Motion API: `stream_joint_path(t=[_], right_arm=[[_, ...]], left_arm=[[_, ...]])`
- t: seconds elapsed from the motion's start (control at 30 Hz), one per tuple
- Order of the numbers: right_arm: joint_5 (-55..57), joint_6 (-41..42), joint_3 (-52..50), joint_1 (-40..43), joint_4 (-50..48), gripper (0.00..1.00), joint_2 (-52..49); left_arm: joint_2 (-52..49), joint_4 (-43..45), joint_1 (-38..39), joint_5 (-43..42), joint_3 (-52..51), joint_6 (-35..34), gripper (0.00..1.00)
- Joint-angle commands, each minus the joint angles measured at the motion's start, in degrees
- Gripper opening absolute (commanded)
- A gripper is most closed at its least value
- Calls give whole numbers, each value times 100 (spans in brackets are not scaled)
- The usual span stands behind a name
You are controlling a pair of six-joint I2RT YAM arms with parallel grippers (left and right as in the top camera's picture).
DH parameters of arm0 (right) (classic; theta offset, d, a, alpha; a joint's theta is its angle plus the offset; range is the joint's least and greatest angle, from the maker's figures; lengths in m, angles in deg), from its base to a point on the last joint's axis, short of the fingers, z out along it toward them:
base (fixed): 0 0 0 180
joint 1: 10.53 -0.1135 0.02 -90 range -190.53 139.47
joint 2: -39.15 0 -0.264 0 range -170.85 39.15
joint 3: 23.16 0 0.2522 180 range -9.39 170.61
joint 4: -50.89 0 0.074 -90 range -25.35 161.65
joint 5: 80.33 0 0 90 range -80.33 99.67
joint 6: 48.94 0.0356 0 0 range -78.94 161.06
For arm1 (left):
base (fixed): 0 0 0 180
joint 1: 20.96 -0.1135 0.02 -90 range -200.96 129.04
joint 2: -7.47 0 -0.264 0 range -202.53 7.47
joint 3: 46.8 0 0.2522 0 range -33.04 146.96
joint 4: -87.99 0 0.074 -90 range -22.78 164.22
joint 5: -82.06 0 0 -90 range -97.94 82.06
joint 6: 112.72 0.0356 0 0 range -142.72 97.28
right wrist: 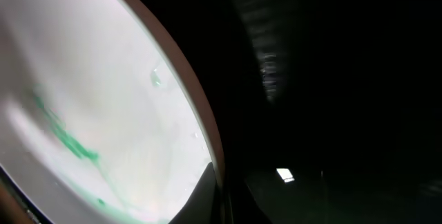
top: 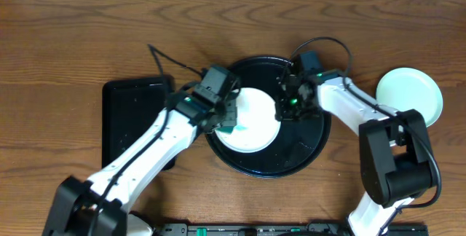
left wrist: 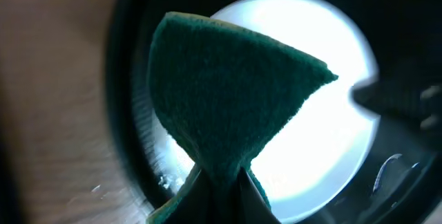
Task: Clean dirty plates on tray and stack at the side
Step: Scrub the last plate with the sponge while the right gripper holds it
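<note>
One spare plate [top: 409,96] right of tray [top: 306,152]; left fingers [top: 223,115] tight on sponge [left wrist: 228,92] over smeared plate [top: 255,119], right fingers [top: 284,99] shut.

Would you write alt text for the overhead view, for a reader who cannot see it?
The left gripper holds a green sponge over a white plate on the round black tray, with the right gripper at the plate's right edge. A second plate sits on the table, far right.

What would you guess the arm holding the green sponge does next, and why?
Probably lower the sponge in the left pincer onto the plate and wipe: the right wrist view shows green smears on it, and the right pincer sits at its rim, perhaps steadying it on the tray.
</note>
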Motion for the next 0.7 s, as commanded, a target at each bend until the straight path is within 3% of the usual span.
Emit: stream_joint_path(t=[0.0, 0.3, 0.67], right_arm=[[-153, 195, -96, -249, -111, 1, -48], [-155, 254, -101, -352, -197, 1, -48], [-155, 256, -101, -352, -186, 1, -48]], left_arm=[[-306, 203, 57, 9, 173, -302, 7], [-1746, 240, 44, 59, 173, -450, 7], [-1998, 243, 555, -1965, 181, -118, 7]])
